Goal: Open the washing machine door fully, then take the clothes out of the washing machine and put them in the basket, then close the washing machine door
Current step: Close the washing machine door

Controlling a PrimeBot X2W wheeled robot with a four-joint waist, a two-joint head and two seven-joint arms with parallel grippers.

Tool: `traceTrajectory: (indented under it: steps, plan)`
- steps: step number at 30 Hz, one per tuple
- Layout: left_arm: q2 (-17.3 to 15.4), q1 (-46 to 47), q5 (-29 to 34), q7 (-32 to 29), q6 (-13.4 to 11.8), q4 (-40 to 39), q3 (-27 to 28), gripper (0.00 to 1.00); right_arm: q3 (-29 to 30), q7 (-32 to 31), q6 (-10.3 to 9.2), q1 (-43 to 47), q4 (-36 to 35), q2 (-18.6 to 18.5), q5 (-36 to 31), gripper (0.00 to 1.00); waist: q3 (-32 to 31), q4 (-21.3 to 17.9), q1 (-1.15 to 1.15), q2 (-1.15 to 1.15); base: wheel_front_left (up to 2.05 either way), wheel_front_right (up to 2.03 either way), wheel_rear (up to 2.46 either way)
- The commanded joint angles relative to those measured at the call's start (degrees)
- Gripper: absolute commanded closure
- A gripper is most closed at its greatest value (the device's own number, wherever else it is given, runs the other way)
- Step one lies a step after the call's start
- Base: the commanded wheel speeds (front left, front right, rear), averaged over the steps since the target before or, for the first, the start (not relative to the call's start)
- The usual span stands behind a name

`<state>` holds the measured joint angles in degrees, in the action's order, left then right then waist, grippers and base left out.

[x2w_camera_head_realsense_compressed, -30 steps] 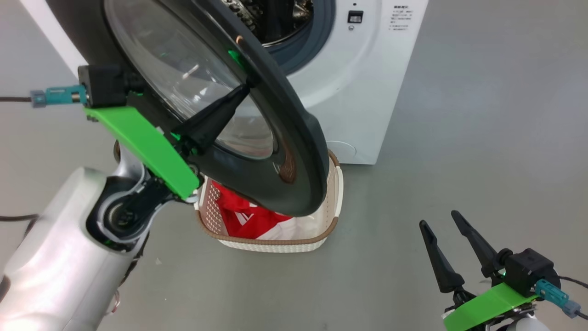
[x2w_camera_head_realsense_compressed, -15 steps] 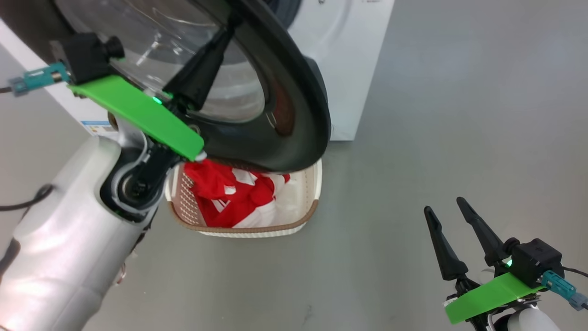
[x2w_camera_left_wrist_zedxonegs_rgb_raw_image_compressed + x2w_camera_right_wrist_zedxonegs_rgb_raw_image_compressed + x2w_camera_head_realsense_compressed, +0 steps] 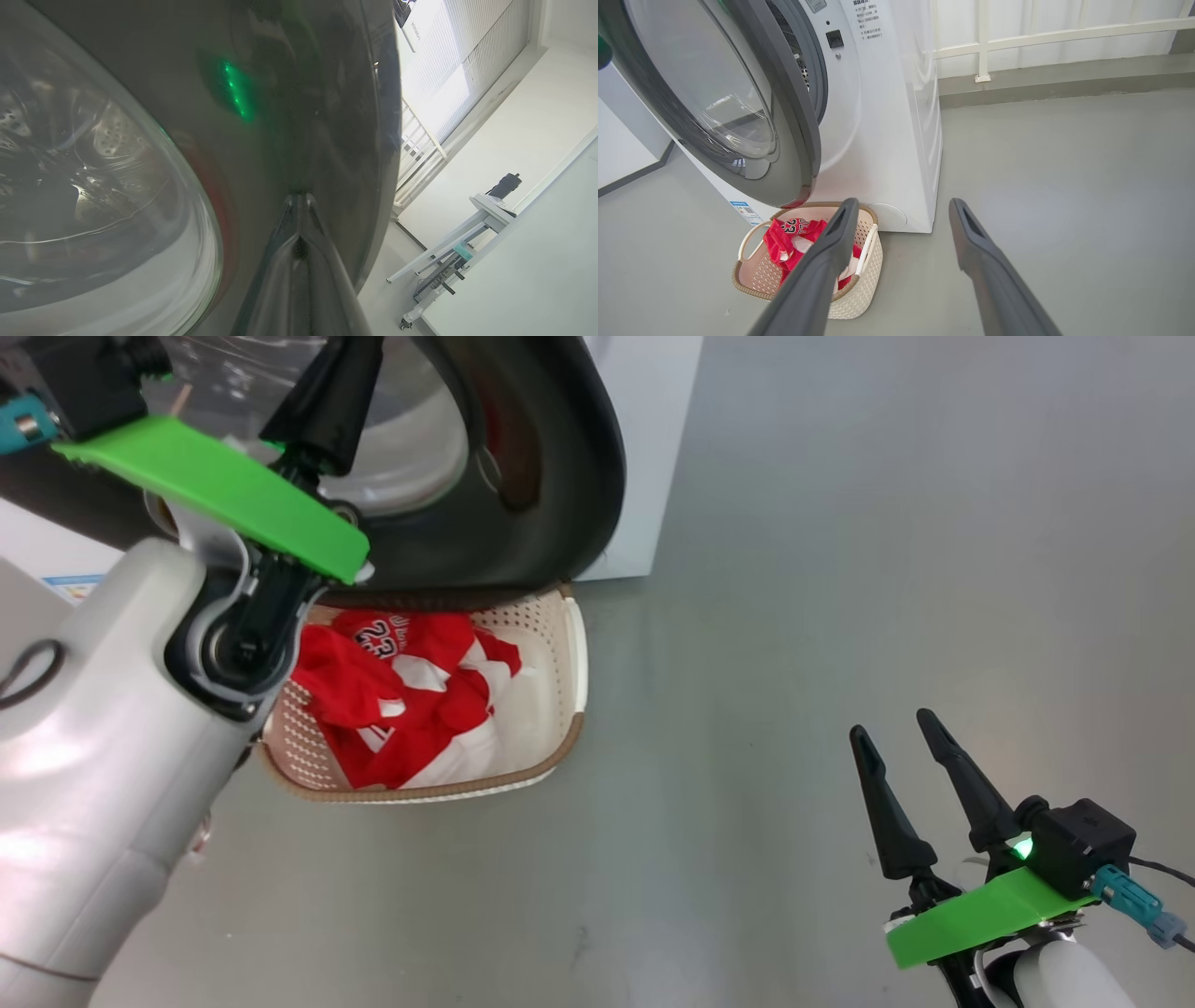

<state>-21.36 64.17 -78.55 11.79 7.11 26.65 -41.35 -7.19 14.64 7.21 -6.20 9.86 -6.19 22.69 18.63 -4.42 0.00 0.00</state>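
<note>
The washing machine door [image 3: 551, 476], a glossy black ring around a bulging glass window, stands partly open over the basket. My left gripper [image 3: 336, 383] is shut, and in the left wrist view its tips [image 3: 299, 198] rest against the door's black ring [image 3: 303, 93]. The white washing machine [image 3: 887, 116] stands behind the door [image 3: 794, 140]. The clothes [image 3: 392, 691], red with white trim and a 23, lie in the cream basket [image 3: 560, 747] on the floor under the door. My right gripper [image 3: 892, 723] hangs open and empty at the lower right, far from the basket [image 3: 864, 289].
Grey floor spreads to the right of the machine. A white railing [image 3: 980, 42] runs along the back wall. A white wheeled stand [image 3: 467, 233] is off to one side. A small blue label [image 3: 746, 212] marks the washer's lower corner.
The head camera has shifted, so the machine sits higher and further left. The door has swung closer to the washer with my shut left gripper against it. The right gripper has stayed open.
</note>
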Motion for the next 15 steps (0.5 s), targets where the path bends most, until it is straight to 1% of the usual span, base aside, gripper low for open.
traceTrajectory:
  steps: [1,13,15]
  plan:
    - [-2.2,2.9,0.7,0.7,0.4,-0.3,1.1,1.00,-1.0,0.4,0.28,-1.1,-1.4,0.0,-0.6,0.00,1.2,-1.3,0.00,0.00,0.00,0.00,0.00]
    - [-3.8,8.8,2.1,3.0,0.4,6.1,-2.2,1.00,-1.0,0.4,0.28,-1.7,-1.6,1.2,-0.4,0.00,3.5,-4.4,0.00,0.00,0.00,0.00,0.00]
    - [-4.1,9.8,3.3,3.1,0.4,7.0,-2.9,1.00,-1.0,0.4,0.28,-1.8,-1.6,1.4,-0.4,0.00,3.9,-4.7,0.00,0.00,0.00,0.00,0.00]
